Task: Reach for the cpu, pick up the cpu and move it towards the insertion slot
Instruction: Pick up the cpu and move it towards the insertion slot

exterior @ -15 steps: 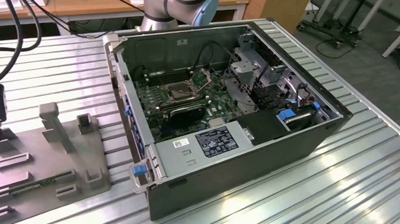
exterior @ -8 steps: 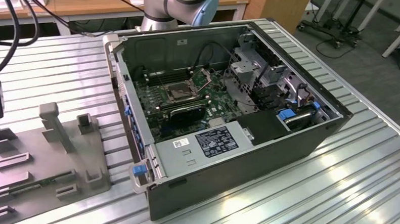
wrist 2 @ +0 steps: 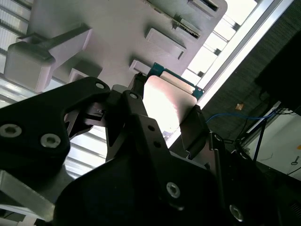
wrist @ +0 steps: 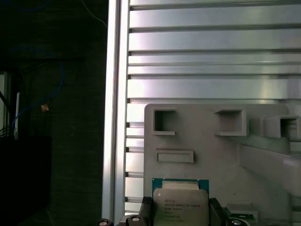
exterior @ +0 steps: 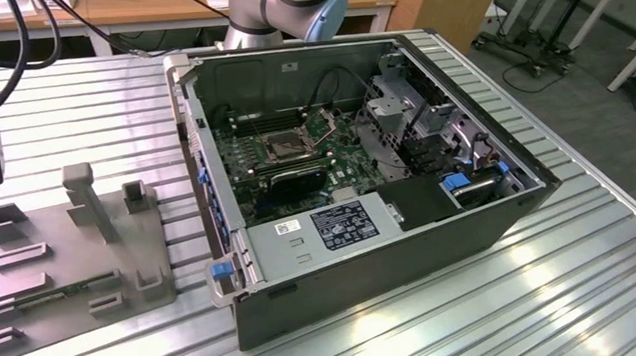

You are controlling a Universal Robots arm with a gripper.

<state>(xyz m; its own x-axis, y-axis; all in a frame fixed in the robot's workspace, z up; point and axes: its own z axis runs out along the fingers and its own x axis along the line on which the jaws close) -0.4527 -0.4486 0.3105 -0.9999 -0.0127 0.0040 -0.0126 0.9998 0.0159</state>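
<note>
cpu [wrist: 181,205]: small thin square chip, silvery-white face, green-edged rim showing in both wrist views [wrist 2: 167,106]. It sits at the grey plastic holder [wrist: 197,141], on the part next to the holder edge that runs along the table's side rail. Can't tell whether it's resting on the holder or already lifted clear.

Gripper [wrist: 181,215]: black, two fingers, set narrow. One finger [wrist: 146,213] is against one side of the chip and the other is against the opposite side, so the chip is pinched between them. The second wrist view shows the same thing: gripper [wrist 2: 164,117] with the chip face between the black fingers [wrist 2: 195,127].

On the holder: rectangular recesses, upright grey posts, and a narrow green circuit strip [exterior: 50,295] lying flat in one slot.

Insertion slot [exterior: 280,148]: square dark socket with a shiny metal frame, on the green motherboard inside the open black computer case [exterior: 401,254]. It's well apart from the holder, toward the exterior view's right. The case lies on its side just beside the holder.

Holder and case both sit on the ribbed aluminium table [exterior: 527,308].
</note>
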